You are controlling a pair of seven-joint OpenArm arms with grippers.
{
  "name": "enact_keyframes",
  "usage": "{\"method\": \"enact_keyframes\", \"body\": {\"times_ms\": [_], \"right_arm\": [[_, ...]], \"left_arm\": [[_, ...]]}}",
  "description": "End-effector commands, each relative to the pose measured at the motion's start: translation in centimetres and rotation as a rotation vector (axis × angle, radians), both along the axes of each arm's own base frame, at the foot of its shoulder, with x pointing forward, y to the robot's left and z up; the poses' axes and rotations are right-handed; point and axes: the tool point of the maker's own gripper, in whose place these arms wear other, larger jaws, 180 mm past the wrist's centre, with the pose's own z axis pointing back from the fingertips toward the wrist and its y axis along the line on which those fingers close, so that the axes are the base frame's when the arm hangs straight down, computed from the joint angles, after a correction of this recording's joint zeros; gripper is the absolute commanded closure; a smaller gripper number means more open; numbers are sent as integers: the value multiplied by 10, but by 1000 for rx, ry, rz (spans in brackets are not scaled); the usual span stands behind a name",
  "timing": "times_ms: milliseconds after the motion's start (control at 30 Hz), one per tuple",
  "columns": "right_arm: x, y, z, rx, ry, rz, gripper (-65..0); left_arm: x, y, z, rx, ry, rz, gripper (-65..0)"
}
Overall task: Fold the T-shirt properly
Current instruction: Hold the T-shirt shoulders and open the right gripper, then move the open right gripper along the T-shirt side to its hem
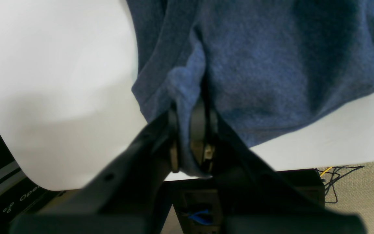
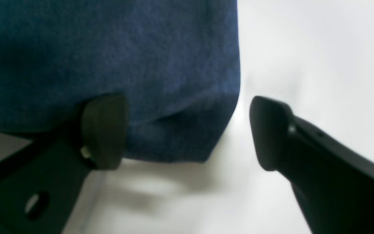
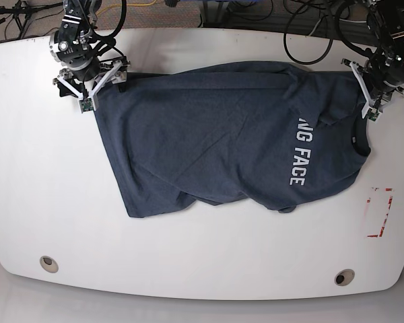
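The dark navy T-shirt [image 3: 209,134] lies spread across the white table [image 3: 188,256], with white letters [image 3: 298,151] near its right end. My left gripper [image 3: 374,111] is at the shirt's far right edge. In the left wrist view this gripper [image 1: 192,110] is shut on a pinched fold of the T-shirt [image 1: 271,65]. My right gripper [image 3: 97,91] is at the shirt's far left corner. In the right wrist view it [image 2: 187,130] stands open: one finger [image 2: 104,130] is above the T-shirt [image 2: 109,48], the other finger [image 2: 268,130] is over bare table, and the cloth corner lies between them.
A red outline mark [image 3: 380,212] is on the table at the right. Two round holes [image 3: 48,264] [image 3: 344,277] sit near the front edge. Cables [image 3: 310,27] run behind the far edge. The table's edge [image 1: 304,167] lies close behind my left gripper.
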Motion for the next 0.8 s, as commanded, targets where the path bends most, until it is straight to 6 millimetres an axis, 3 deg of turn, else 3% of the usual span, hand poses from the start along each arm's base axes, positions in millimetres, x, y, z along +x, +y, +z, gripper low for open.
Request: {"method": "enact_keyframes", "body": {"times_ms": [0,100,333,633,767], "right_arm": [[14,-5,15,-9,-66,-9,-585],[23,-14,26,-23,-102,-28,-583],[44,-14,47,-21,-183,-58,-585],[70,-13,55,-1,-230,-65,-585],[92,-14,57,17,-253,-73,-585]], "left_arm": [[5,4,8,19,-23,-11,0],[5,4,8,19,-23,-11,0],[5,4,9,19,-25,-11,0],[6,4,9,19,-26,-11,0],[6,4,9,19,-26,-11,0]]}}
